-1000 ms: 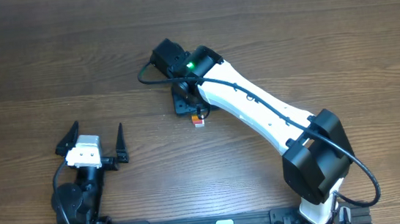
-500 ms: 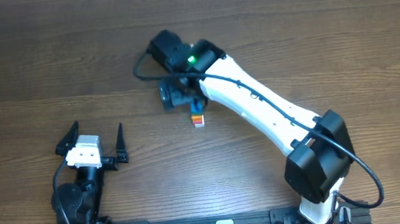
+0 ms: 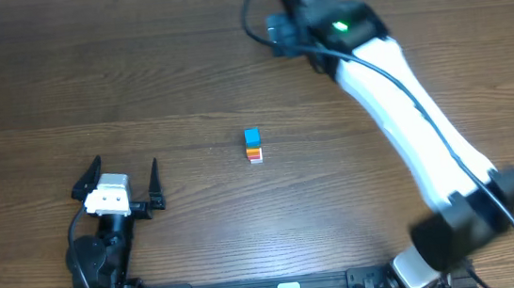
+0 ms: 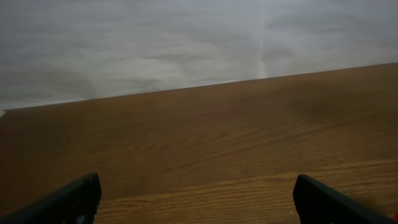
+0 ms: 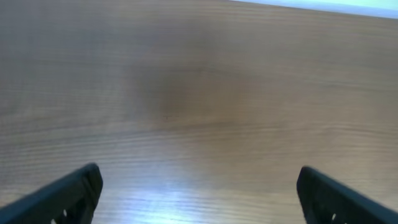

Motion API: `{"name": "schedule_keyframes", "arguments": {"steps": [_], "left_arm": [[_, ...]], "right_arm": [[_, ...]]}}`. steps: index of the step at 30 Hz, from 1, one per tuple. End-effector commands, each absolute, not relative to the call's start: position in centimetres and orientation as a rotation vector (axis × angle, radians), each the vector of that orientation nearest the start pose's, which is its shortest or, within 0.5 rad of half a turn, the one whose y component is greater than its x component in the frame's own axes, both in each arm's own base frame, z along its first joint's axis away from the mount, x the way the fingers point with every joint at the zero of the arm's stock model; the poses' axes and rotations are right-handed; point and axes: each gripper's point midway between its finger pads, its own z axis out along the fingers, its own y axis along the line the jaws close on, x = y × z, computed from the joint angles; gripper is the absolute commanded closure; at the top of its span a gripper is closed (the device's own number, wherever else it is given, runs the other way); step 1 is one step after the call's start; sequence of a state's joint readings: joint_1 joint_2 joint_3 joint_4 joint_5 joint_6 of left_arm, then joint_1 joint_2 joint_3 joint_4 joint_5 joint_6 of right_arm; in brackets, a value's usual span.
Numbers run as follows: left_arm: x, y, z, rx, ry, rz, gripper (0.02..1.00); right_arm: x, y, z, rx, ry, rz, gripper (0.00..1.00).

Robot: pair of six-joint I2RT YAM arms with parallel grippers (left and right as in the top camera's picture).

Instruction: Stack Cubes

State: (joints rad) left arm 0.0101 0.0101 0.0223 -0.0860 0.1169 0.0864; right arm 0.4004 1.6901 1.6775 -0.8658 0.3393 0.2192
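Pulled away from cube stack, right fingers released.
Left fingers spread; toppling possible on careless return.

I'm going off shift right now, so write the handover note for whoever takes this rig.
Left gripper: open, empty, near its base.
Right gripper: open, empty, raised over bare table, far from the stack.
Cubes: one stack mid-table, blue cube on top.
Done: stacking, apparently.
Left: probably just parking the right arm.
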Motion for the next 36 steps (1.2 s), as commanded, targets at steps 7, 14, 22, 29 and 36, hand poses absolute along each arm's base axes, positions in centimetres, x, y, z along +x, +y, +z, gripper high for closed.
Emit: {"name": "schedule_keyframes", "arguments": {"steps": [7,14,22,29,36], "left_arm": [[24.4,-1.7,16.0,0.16,1.634,-0.013,0.02],[24.4,-1.7,16.0,0.16,1.634,-0.013,0.018],[24.4,-1.7,16.0,0.16,1.634,-0.013,0.02],[24.4,-1.7,16.0,0.16,1.634,-0.013,0.02],[24.4,-1.7,16.0,0.16,1.634,-0.013,0.02]], "right_arm": [[36.8,3.6,25.9,0.03,2.201,-0.216,0.009],[33.2,0.4,23.5,0.124,2.106,-0.214,0.007],[30.6,-2.1,21.2,0.211,1.921,-0.144,0.009],[27.9,-1.7,19.6,0.109,1.787,-0.057,0.009],[25.6,-1.9,17.4,0.101,1.703,-0.027,0.007]]}}
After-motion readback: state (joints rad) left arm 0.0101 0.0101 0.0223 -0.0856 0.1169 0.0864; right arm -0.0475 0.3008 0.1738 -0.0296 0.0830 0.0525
